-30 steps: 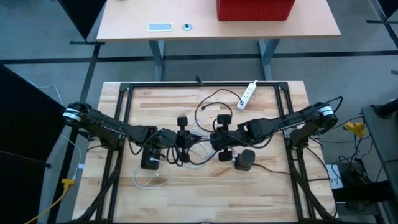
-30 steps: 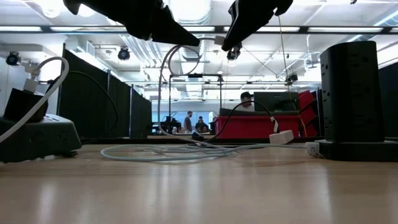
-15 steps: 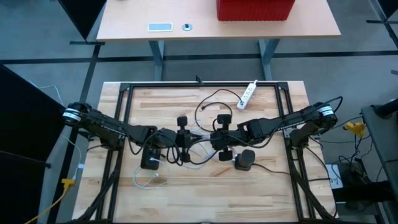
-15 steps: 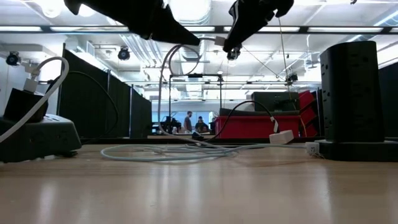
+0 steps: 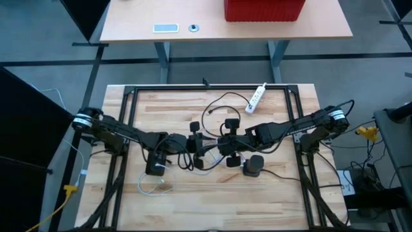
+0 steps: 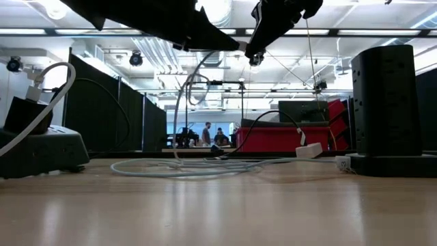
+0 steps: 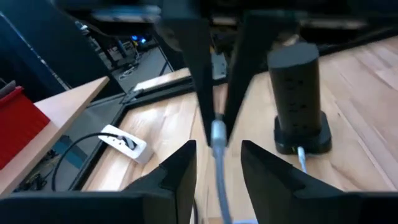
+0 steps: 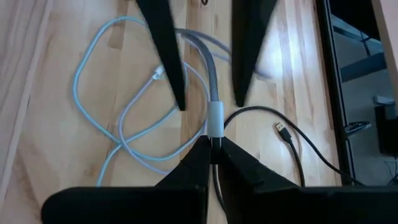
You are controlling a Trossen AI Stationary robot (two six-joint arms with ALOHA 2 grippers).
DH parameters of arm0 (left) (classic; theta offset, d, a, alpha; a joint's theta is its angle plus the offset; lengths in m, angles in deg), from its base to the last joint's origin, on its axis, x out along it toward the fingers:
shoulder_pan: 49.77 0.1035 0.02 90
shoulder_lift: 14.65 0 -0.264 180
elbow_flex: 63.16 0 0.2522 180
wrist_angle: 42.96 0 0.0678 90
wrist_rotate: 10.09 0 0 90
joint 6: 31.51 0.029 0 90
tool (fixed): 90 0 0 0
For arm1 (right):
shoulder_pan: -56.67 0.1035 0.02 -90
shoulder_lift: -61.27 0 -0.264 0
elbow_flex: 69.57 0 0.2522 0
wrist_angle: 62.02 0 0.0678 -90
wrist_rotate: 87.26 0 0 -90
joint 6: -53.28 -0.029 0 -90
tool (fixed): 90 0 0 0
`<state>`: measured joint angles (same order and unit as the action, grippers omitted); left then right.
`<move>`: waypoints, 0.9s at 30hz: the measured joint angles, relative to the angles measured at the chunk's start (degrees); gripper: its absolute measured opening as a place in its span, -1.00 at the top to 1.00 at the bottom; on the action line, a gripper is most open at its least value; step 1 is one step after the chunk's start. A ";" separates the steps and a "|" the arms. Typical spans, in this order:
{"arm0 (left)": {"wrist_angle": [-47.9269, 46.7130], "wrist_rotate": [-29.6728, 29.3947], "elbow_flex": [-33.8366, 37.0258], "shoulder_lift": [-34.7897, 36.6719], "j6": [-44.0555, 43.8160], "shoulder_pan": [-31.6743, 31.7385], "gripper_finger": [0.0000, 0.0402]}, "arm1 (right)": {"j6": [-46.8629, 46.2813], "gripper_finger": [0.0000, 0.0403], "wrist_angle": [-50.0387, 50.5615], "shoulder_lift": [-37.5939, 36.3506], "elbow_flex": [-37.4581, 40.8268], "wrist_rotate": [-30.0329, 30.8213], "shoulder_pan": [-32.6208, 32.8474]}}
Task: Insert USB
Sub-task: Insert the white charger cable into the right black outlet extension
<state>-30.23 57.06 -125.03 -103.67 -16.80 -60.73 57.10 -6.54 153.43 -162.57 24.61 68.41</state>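
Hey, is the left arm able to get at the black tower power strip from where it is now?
Probably not directly. The right hand, shut on the grey cable's plug, sits between the left hand and the tower power strip, so the left arm would have to go around it.

Two dark, slender jointed arms, each with a pale band near its base and tapering black fingers (image 8: 163,46).
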 joint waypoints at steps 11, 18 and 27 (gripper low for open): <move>-0.30 -0.12 0.00 0.00 0.22 -0.02 0.64 | 0.21 0.98 0.00 0.00 0.00 -0.02 0.00; -0.27 -0.15 -0.01 0.00 0.23 -0.02 0.85 | -0.16 0.98 -0.02 0.00 0.00 -0.02 0.00; -0.64 -0.16 0.00 0.00 0.80 -0.02 0.99 | -1.94 0.82 -0.03 -0.09 0.00 -1.31 0.00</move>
<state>-30.87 56.90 -125.03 -103.67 -16.00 -60.75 55.16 -6.57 153.34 -162.57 23.29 68.41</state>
